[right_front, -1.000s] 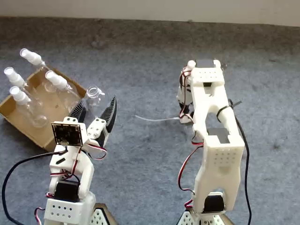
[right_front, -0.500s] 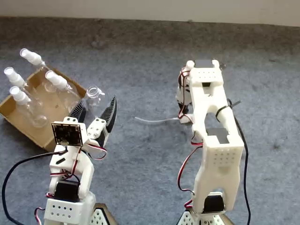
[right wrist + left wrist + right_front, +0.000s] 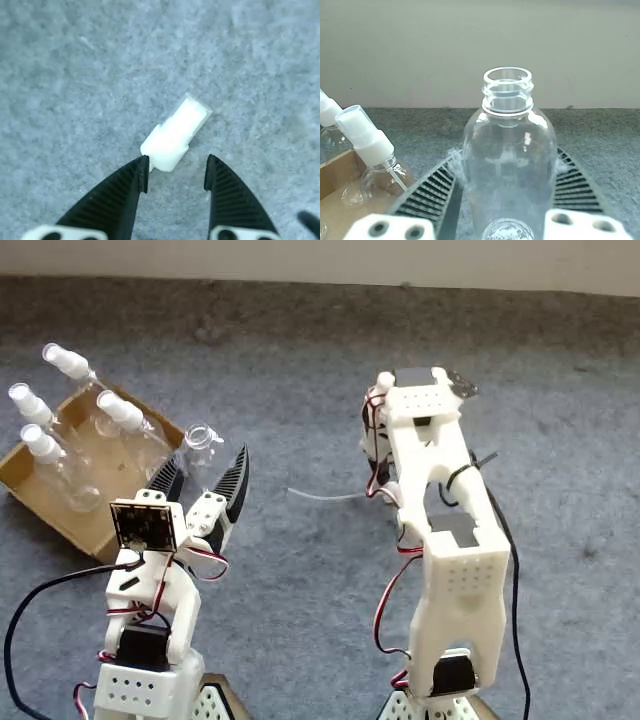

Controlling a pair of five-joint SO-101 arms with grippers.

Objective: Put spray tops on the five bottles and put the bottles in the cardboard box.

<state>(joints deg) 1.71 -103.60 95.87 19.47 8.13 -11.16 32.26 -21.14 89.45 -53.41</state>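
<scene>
The left end effector [image 3: 507, 159] grips the uncapped bottle [image 3: 509, 125], with the cardboard box [image 3: 55, 515] at its 9 o'clock. The right end effector [image 3: 175, 167] is open astride the spray top [image 3: 176, 134]

**Open middle, crowded box side**

Open across the grey carpet [image 3: 300, 360] in the middle, crossed only by a thin white tube [image 3: 330, 496]. Blocked at the shallow brown cardboard box [image 3: 25, 485]: four clear capped bottles [image 3: 72, 480] inside, a clear uncapped plastic bottle [image 3: 201, 440] upright just beside it, clamped in the left gripper's [image 3: 207, 458] jaws. Scant slack around the white spray top [image 3: 175, 132] between the right gripper's [image 3: 175, 167] parted jaws.
</scene>
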